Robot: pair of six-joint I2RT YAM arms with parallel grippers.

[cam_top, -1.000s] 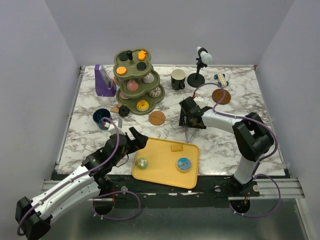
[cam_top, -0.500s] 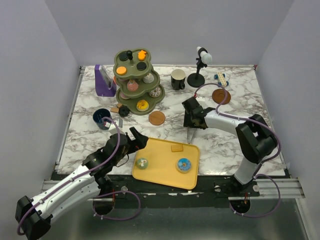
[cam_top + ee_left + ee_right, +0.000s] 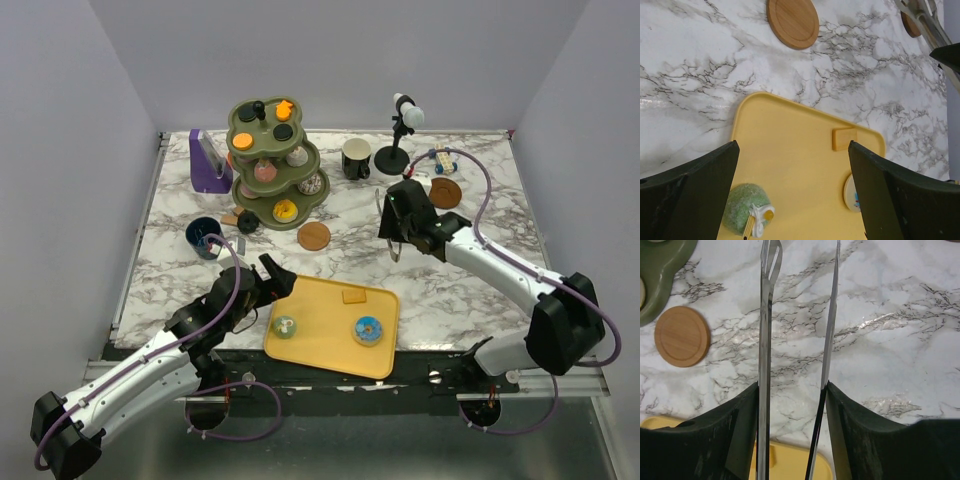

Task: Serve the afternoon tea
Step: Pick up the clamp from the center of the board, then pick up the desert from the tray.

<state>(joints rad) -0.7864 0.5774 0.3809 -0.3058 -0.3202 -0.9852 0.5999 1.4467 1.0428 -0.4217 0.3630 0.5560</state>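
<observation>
Marble table [image 3: 450,292], tray [image 3: 322,352] of three sweets [image 3: 286,326]; left end effector [image 3: 278,277] agape, right end effector [image 3: 792,390] tight on tongs [image 3: 763,315].

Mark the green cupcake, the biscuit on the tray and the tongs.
green cupcake [image 3: 740,207], left wrist view, its green top
biscuit [image 3: 844,138], left wrist view, its middle
tongs [image 3: 764,340], right wrist view, left blade

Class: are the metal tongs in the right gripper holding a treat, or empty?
Empty: in the right wrist view the tongs show two blades apart, only the marble table between them.
</observation>
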